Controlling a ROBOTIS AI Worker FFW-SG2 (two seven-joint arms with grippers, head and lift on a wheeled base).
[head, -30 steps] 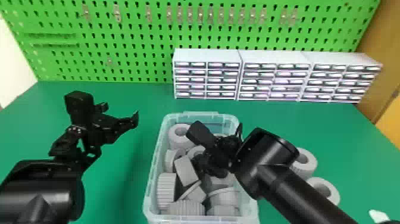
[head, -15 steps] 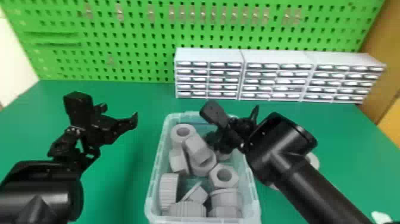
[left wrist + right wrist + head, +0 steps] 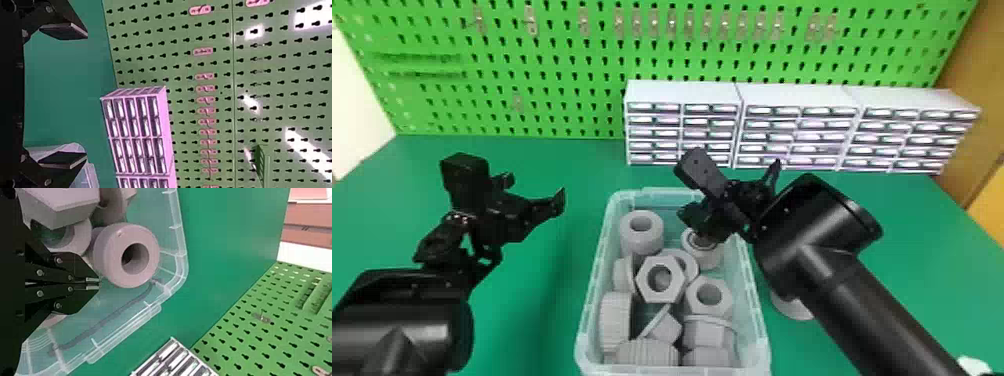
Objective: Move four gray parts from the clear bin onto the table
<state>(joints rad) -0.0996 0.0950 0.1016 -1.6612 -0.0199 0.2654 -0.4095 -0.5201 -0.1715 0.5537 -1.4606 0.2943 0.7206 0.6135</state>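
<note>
Where right hand (image 3: pixel 703 231) hangs, gray part (image 3: pixel 704 258) overlapped

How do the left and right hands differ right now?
The left hand has its two fingers spread wide; the right hand's are brought together. The left hand is over the table, left of the clear bin; the right hand is at the bin's far right part, close to a gray ring. Both are black, and neither visibly holds a part.
</note>
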